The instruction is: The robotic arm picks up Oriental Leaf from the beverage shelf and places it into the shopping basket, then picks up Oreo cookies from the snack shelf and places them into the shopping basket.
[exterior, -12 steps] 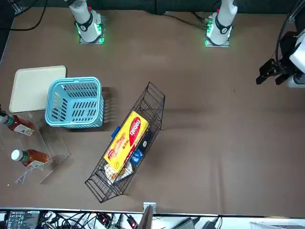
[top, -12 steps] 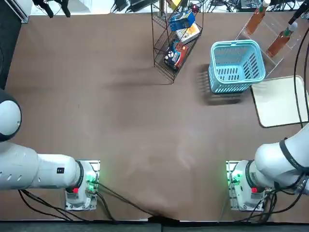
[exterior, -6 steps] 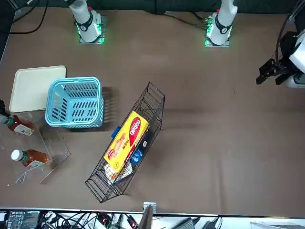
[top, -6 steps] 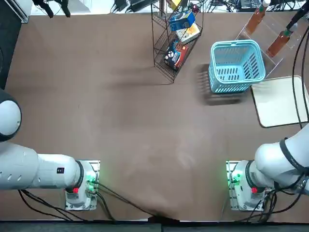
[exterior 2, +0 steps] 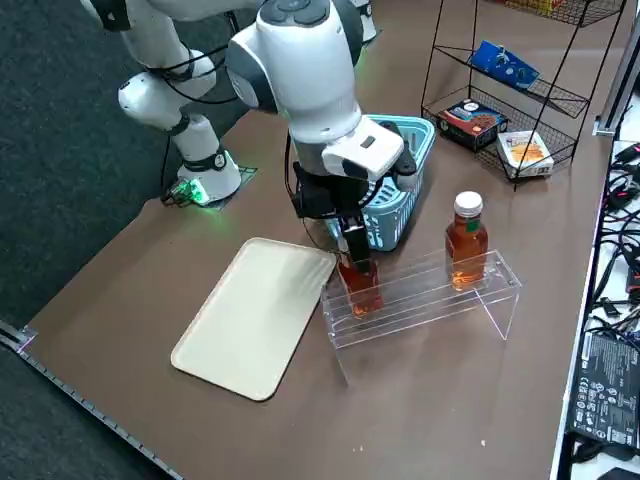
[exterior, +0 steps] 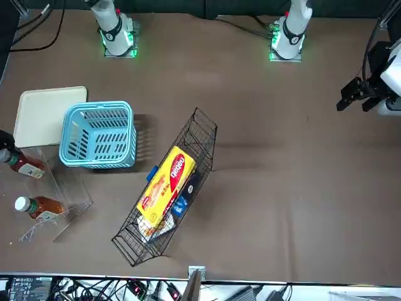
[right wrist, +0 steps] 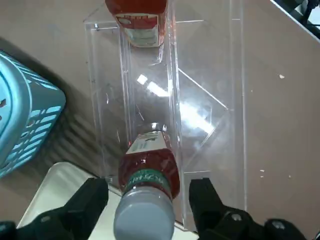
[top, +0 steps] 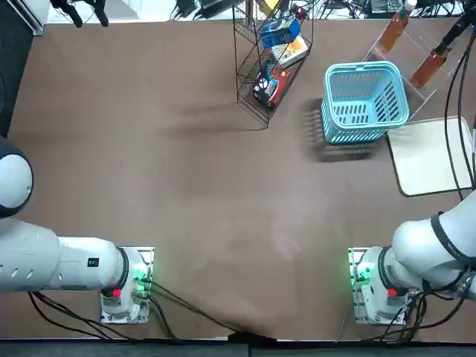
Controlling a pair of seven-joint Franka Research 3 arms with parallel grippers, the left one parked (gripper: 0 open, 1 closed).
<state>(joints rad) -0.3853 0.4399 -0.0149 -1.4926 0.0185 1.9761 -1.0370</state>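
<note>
The right gripper's black jaws (right wrist: pixel 148 205) stand apart, with the white-capped bottle of amber-brown tea (right wrist: pixel 148 185) between them, its base on the clear acrylic rack (right wrist: pixel 210 125). A second tea bottle (right wrist: pixel 142 22) stands on the rack beyond the jaws, and the turquoise slotted basket (right wrist: pixel 27 112) sits off to one side of them

glossy clear acrylic rack (exterior 2: pixel 420 300), turquoise plastic basket (exterior 2: pixel 395 205), smooth cream tray (exterior 2: pixel 255 318)
</note>
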